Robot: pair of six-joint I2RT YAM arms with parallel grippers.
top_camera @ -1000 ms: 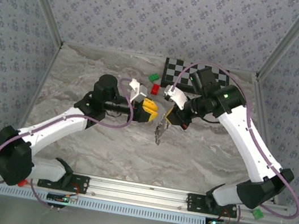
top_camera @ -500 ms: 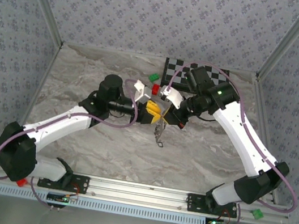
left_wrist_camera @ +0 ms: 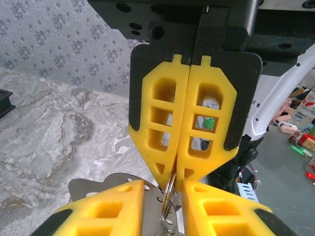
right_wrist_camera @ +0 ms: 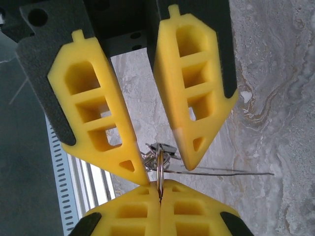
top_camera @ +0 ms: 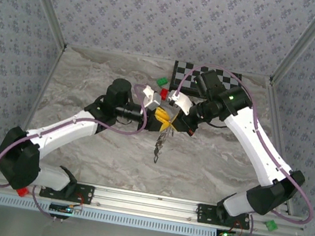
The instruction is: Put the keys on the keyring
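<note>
Keys (top_camera: 157,149) seemingly already threaded dangle at 6 o'clock under the keyring (left_wrist_camera: 170,189), pinched in the closed right gripper (right_wrist_camera: 159,189); the left gripper (right_wrist_camera: 165,167), part-open, straddles it holding nothing.

Surface (top_camera: 86,76) is grey-white marble and the walls (top_camera: 163,10) are bluish-grey floral wallpaper, with a black-and-white checkerboard (top_camera: 180,70) on the far side. Left gripper (right_wrist_camera: 166,169) and right gripper (left_wrist_camera: 173,174) both have bright yellow pads (left_wrist_camera: 157,118) on black, and the keyring (left_wrist_camera: 170,187) is silvery.
</note>
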